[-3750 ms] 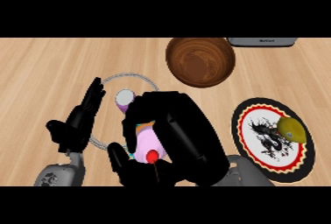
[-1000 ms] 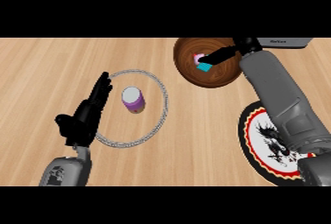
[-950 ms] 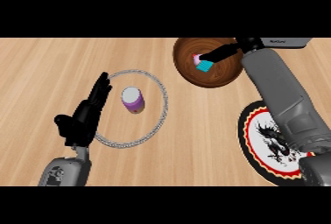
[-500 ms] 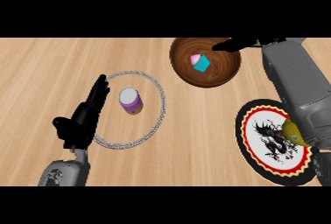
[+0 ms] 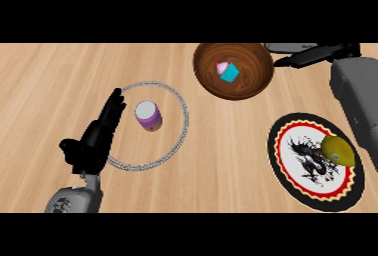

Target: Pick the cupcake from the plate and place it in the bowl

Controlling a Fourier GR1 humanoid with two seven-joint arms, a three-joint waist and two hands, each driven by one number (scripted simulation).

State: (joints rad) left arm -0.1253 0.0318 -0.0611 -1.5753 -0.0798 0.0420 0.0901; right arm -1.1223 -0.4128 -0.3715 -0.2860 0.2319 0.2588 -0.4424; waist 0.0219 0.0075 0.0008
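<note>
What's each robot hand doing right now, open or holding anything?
Left robot hand: open, fingers straight, holding nothing, beside the ring-shaped plate.
Right robot hand: open, holding nothing, just right of the bowl; cupcake lies in the bowl.

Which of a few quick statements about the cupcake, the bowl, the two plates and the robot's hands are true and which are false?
1. The cupcake lies inside the wooden bowl. True.
2. The right hand is curled round the cupcake. False: it is beside the bowl's right rim, apart from the cupcake, holding nothing.
3. A purple cup stands on the glass plate. True.
4. The patterned plate carries nothing. False: a yellow-green fruit sits at its right side.
5. The left hand rests open at the glass plate's left edge. True.
6. The bowl stands on the patterned plate. False: it stands on the counter, apart from that plate.
</note>
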